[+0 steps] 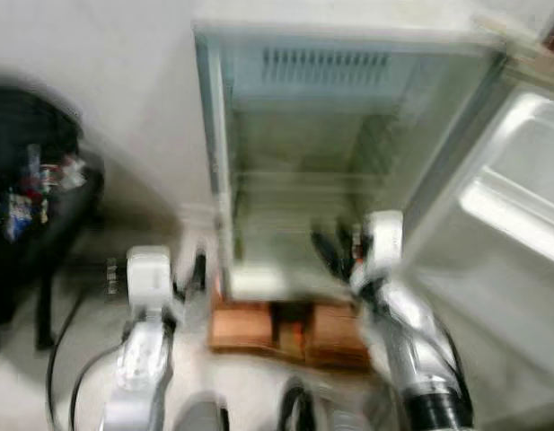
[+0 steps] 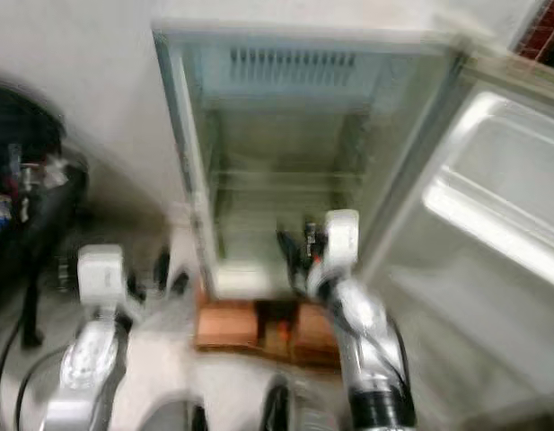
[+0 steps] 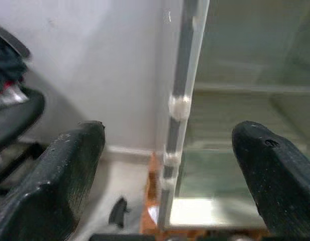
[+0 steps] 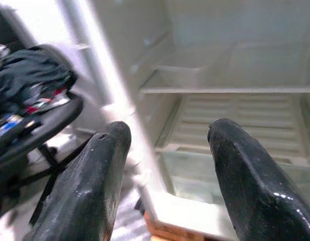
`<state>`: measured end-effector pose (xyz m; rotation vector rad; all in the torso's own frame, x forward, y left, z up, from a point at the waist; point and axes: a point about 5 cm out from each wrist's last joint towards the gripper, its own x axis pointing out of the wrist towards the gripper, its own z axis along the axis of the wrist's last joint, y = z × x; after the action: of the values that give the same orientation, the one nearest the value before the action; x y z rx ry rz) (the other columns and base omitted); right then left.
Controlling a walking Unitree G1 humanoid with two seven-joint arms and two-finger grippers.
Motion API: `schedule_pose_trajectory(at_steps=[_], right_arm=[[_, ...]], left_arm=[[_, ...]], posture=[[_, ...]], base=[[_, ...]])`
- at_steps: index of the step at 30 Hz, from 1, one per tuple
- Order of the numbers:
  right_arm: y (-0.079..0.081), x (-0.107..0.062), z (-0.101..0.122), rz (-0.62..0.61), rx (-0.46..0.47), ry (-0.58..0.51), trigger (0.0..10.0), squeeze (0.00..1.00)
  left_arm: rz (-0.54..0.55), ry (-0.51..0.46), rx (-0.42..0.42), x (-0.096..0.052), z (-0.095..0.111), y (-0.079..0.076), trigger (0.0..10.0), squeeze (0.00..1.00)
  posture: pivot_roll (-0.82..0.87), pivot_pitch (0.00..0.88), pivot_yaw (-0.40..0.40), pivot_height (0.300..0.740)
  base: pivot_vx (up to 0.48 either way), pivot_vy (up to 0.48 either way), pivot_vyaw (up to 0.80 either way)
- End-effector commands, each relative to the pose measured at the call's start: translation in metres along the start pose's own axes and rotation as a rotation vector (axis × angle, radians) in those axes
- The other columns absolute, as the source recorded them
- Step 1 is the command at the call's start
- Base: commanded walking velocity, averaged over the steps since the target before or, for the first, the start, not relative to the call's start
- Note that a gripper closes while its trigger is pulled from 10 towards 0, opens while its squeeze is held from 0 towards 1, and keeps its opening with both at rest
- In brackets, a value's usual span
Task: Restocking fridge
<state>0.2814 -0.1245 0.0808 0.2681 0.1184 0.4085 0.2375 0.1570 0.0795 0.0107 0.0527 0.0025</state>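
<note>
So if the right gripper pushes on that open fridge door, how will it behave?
The fridge door would probably swing easily on its hinge: its moulded shelves look bare. It looks rigid. The fridge rests on wooden blocks, so a hard shove might rock it.

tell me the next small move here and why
Probably turn toward the dark chair to fetch stock: the small white fridge on its wooden block base stands open, shelves looking bare, and both the left gripper and right gripper are open, holding nothing.

The fridge (image 1: 339,162) stands on wooden blocks (image 1: 290,332), its door (image 1: 510,251) open rightward; a chair (image 1: 34,197) stands left.
</note>
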Motion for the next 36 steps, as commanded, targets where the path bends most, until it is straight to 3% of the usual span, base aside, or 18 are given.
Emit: schedule_pose_trajectory(at_steps=[1,5,6,7,8,9,13,14,15,16,17,25,29,36], right_arm=[[0.002,0.003,0.002,-0.001,-0.017,0.001,10.0,0.0],[0.003,0.006,0.005,0.0,-0.043,-0.012,10.0,0.0],[0.003,0.006,0.007,-0.001,-0.045,-0.018,10.0,0.15],[0.002,0.007,0.008,-0.005,-0.046,-0.022,10.0,0.92],[0.002,0.007,0.008,-0.005,-0.046,-0.022,10.0,0.92],[0.002,0.007,0.009,-0.006,-0.041,-0.026,10.0,1.0],[0.0,0.007,0.014,-0.016,-0.072,-0.035,10.0,1.0],[0.001,0.009,0.015,-0.017,-0.085,-0.039,10.0,0.96],[0.001,0.01,0.016,-0.018,-0.092,-0.041,10.0,0.62],[0.002,0.011,0.016,-0.019,-0.096,-0.042,10.0,0.19],[0.002,0.012,0.017,-0.023,-0.102,-0.044,10.0,0.0],[0.002,0.015,0.017,-0.063,-0.133,-0.031,10.0,0.0],[0.001,0.013,0.016,-0.07,-0.138,-0.035,10.0,0.0],[-0.017,-0.004,0.003,-0.142,-0.115,0.024,10.0,0.0]], left_arm=[[0.013,0.024,0.003,-0.004,-0.006,0.002,10.0,0.0],[0.015,-0.008,0.015,0.0,0.003,0.002,10.0,0.0],[0.022,-0.016,0.019,0.001,0.006,0.003,10.0,0.0],[0.031,-0.021,0.022,0.001,0.008,0.005,10.0,0.0],[0.031,-0.021,0.022,0.001,0.008,0.005,10.0,0.0],[0.038,-0.025,0.023,0.001,0.01,0.006,10.0,0.0],[0.037,-0.037,0.023,0.0,0.014,0.005,10.0,0.0],[0.027,-0.036,0.019,0.0,0.014,0.002,10.0,0.0],[0.015,-0.038,0.021,0.0,0.012,0.0,10.0,0.0],[0.005,-0.035,0.027,0.001,0.011,-0.002,10.0,0.0],[-0.001,-0.032,0.034,0.001,0.01,-0.003,10.0,0.0],[-0.071,-0.028,0.041,0.011,0.007,-0.022,10.0,0.0],[-0.066,-0.024,0.042,0.011,0.006,-0.02,10.0,0.0],[-0.054,0.01,0.058,0.002,-0.006,-0.014,10.0,0.0]], posture=[[0.16,0.05,-0.046,0.74],[0.17,0.075,-0.039,0.74],[0.17,0.08,-0.037,0.74],[0.17,0.094,-0.034,0.74],[0.17,0.094,-0.034,0.74],[0.17,0.101,-0.031,0.74],[0.16,0.109,-0.038,0.74],[0.16,0.107,-0.037,0.74],[0.15,0.106,-0.037,0.74],[0.15,0.104,-0.038,0.74],[0.15,0.103,-0.04,0.74],[0.13,0.095,-0.044,0.74],[0.12,0.088,-0.041,0.74],[0.12,0.095,-0.043,0.74]], base=[[-0.386,0.0,0.0],[-0.375,0.0,0.0],[-0.36,0.0,0.0],[-0.341,0.0,0.0],[-0.341,0.0,0.0],[-0.326,0.0,0.0],[-0.163,0.0,0.0],[0.0,0.0,0.0],[0.0,0.0,0.0],[0.0,0.0,0.0],[0.0,0.0,0.0],[0.0,-0.3,0.0],[0.0,-0.48,0.0],[0.0,-0.48,0.0]])
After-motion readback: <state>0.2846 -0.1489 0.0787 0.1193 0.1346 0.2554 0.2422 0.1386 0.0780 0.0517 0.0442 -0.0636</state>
